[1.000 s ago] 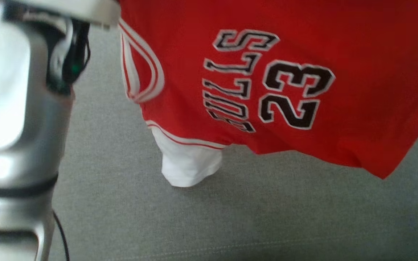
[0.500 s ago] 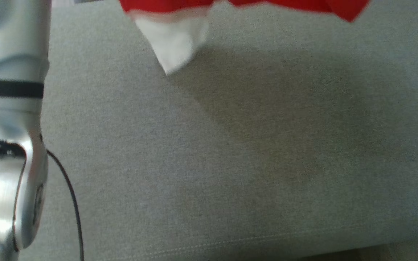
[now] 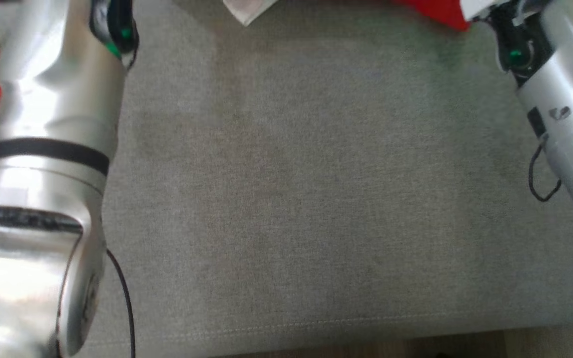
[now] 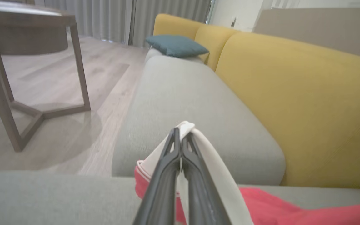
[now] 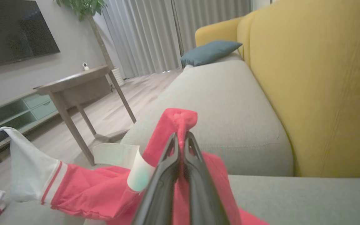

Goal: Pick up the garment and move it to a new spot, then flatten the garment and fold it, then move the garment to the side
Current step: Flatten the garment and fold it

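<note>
Garment (image 5: pixel 86 187), red w/ white trim, was held up over the grey sofa seat (image 3: pixel 291 199) at its far edge, left gripper (image 4: pixel 180 137) pinched tight on a white hem & right gripper (image 5: pixel 180 137) on a red fold

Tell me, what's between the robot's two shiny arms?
In the head view, bare grey sofa cushion; the red-and-white garment peeks in at the top.
</note>
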### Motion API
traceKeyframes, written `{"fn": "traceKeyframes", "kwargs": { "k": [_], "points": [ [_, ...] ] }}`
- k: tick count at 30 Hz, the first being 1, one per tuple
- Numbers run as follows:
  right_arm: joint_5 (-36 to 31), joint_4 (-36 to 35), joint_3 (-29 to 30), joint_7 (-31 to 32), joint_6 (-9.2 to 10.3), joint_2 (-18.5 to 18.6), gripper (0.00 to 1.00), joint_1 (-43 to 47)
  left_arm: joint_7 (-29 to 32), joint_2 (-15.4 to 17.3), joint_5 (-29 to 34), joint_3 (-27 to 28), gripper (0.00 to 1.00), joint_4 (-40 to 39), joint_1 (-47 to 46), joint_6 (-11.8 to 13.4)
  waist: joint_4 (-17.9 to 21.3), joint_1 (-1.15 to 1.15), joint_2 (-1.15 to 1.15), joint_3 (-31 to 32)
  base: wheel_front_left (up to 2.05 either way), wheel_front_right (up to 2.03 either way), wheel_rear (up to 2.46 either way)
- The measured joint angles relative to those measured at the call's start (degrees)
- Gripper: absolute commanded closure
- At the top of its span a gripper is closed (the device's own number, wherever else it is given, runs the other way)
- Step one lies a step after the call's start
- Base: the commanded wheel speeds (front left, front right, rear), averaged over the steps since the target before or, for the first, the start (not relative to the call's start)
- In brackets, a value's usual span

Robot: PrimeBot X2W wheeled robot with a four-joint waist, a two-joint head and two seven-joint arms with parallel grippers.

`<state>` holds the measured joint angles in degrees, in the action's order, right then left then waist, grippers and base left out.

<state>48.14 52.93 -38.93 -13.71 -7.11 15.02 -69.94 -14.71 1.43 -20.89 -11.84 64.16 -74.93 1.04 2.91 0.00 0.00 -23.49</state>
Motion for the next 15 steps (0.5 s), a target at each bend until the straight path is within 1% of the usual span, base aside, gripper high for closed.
{"fn": "traceKeyframes", "kwargs": {
  "k": [4,8,10,13,14,15],
  "points": [
    [3.8,0.2,-3.4,-0.3,0.0,0.3,1.0,0.3,0.0,-0.1,-0.9,0.1,1.0,1.2,2.7,-1.2,-0.2,0.0,0.0,-2.6,0.0,0.0,0.0],
    [7.3,-2.8,-6.0,-0.5,0.0,2.5,1.0,2.5,0.0,-0.1,-0.9,0.3,1.0,0.0,5.9,-1.9,-0.1,0.0,0.0,-3.0,0.0,0.0,0.0],
    [8.5,-5.3,-7.4,-0.6,0.0,4.4,1.0,5.2,0.0,-0.1,-0.8,1.0,1.0,-2.7,8.0,-2.1,0.1,0.0,0.0,-2.5,0.0,0.0,0.0],
    [9.6,-10.1,-7.8,-0.7,0.0,6.8,1.0,10.3,0.0,0.3,-0.7,2.7,1.0,-8.6,13.4,-2.6,0.3,0.0,0.0,-1.3,0.0,0.0,0.0],
    [9.6,-13.6,-8.1,-0.7,0.0,8.6,1.0,14.4,0.0,0.8,-0.4,3.8,1.0,-12.6,18.9,-2.9,0.4,0.0,0.0,0.1,0.0,0.0,0.0],
    [9.4,-15.2,-8.3,-0.7,0.0,9.5,1.0,16.6,0.0,1.2,-0.2,4.0,1.0,-14.7,22.1,-3.2,0.5,0.0,0.0,0.9,0.0,0.0,0.0]
  ]
}}
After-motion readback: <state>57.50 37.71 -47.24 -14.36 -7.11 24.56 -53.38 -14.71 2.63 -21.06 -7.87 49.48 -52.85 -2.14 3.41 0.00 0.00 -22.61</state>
